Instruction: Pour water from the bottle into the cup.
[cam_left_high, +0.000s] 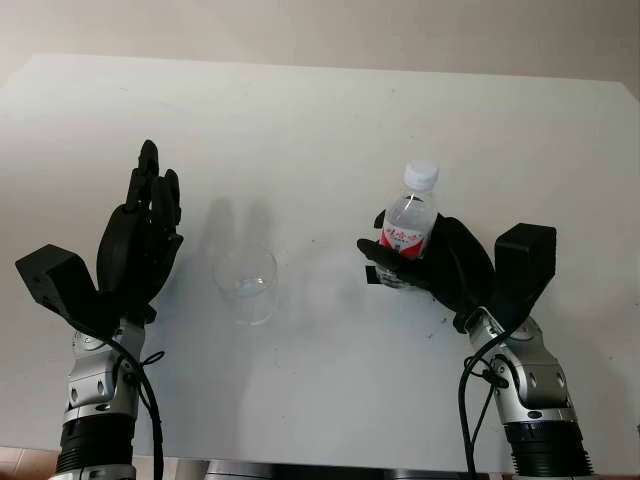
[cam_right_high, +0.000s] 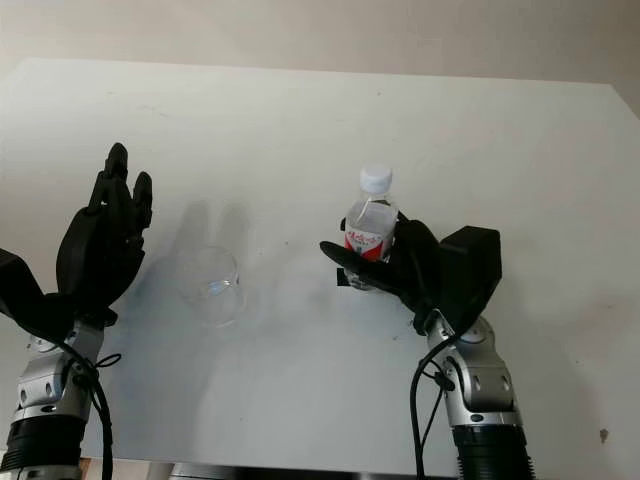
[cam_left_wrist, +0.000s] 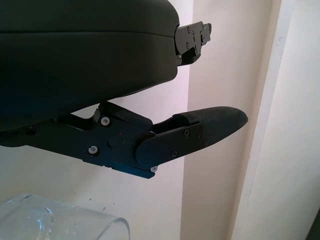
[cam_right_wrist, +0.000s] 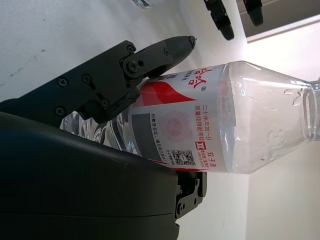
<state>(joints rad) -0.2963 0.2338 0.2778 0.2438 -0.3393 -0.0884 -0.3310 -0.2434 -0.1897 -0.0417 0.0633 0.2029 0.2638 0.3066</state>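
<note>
Gripping: right hand (cam_left_high: 430, 262) clasps the capped bottle (cam_left_high: 411, 222) upright, right of centre on the table (cam_left_high: 320, 110).
Label: red, with a printed code (right wrist view).
Cup: clear cup (cam_left_high: 246, 281), centre-left.
Left hand: left hand (cam_left_high: 140, 240) released, beside the cup.

Lab-like setting: bare white table (cam_left_high: 330, 110), plain wall (cam_left_high: 400, 30)

White table (cam_left_high: 330, 110) against pale wall (cam_left_high: 400, 30)
</note>
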